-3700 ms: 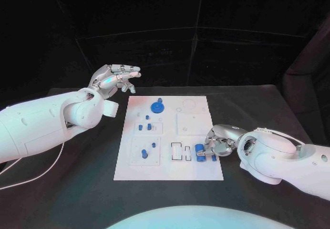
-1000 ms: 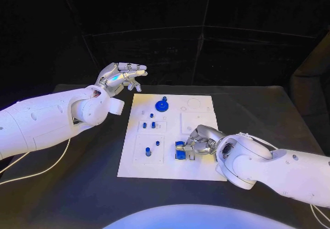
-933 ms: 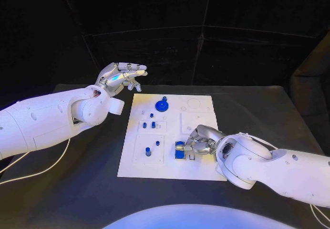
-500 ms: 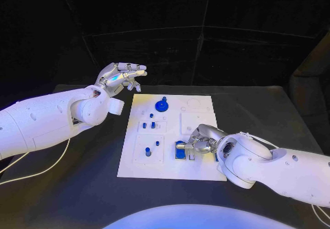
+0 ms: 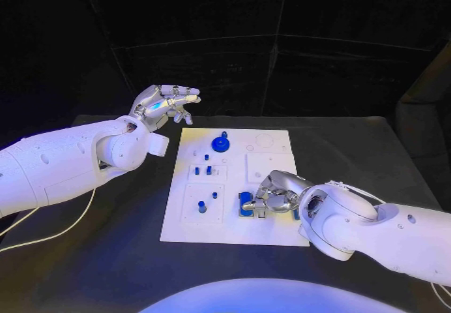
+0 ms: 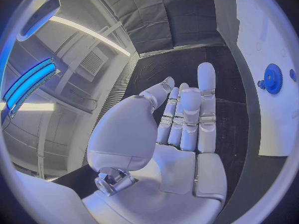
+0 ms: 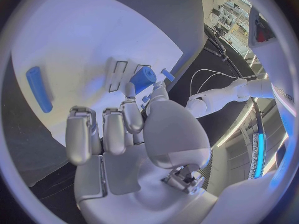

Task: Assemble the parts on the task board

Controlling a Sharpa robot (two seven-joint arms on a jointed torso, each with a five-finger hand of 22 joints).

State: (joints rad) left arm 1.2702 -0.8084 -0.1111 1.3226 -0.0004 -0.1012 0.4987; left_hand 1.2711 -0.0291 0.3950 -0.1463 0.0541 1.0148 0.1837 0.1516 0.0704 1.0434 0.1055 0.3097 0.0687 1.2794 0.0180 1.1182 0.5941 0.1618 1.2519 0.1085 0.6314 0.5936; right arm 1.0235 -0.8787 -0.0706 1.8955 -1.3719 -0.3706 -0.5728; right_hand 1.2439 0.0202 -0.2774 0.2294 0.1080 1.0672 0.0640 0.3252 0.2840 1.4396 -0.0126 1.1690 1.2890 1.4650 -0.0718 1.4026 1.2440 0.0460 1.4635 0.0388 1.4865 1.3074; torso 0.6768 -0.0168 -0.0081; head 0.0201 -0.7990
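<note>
Right hand [image 5: 270, 197] is over the task board [image 5: 274, 231], near its front edge. Thumb and one fingertip pinch a blue cylinder part [image 7: 142, 79]; the other fingers [image 7: 79, 139] sit side by side, lightly curled, off the part. In the head view the cylinder [image 5: 246, 199] shows just beyond the fingertips, over the rectangular slot outlines [image 7: 118, 73] in the board. Can't tell if it's seated in a slot or just above it.

A second blue bar [image 7: 39, 89] lies flat on the board, well apart from the pinching fingers, out past the curled ones.

Left hand [image 5: 166, 104] is raised off the far left corner of the board, holding nothing. Fingers [image 6: 206, 109] are extended and close together, thumb set apart.

Other parts on the board: blue gear [image 5: 221, 144] near the far edge, nearest the left hand's fingers; small blue pegs [image 5: 202, 170] standing in the square recess mid-left; two more pegs [image 5: 201, 207] in the recess beyond the right hand's fingertips.
</note>
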